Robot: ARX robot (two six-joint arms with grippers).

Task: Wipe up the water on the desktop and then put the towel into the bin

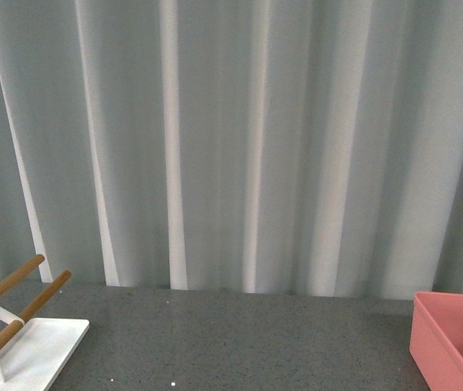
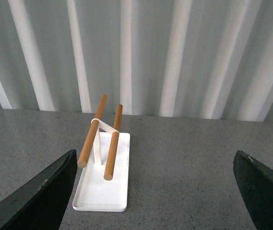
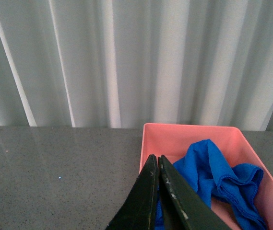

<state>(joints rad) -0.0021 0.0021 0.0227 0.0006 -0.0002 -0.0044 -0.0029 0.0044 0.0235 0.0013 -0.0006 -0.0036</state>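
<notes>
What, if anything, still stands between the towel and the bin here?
Nothing visible does: the towel already lies crumpled inside the bin. The right gripper is shut in front of it, empty; the left gripper is open over the desktop.

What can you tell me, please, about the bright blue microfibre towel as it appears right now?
The bright blue microfibre towel lies crumpled inside the salmon-pink rectangular plastic bin, bunched into soft folds with a stitched hem showing along one edge. It rests on the bin's floor, towards the near side. The right gripper, jaws closed together, sits in front of it and hides part of the cloth; whether they touch cannot be told.
</notes>
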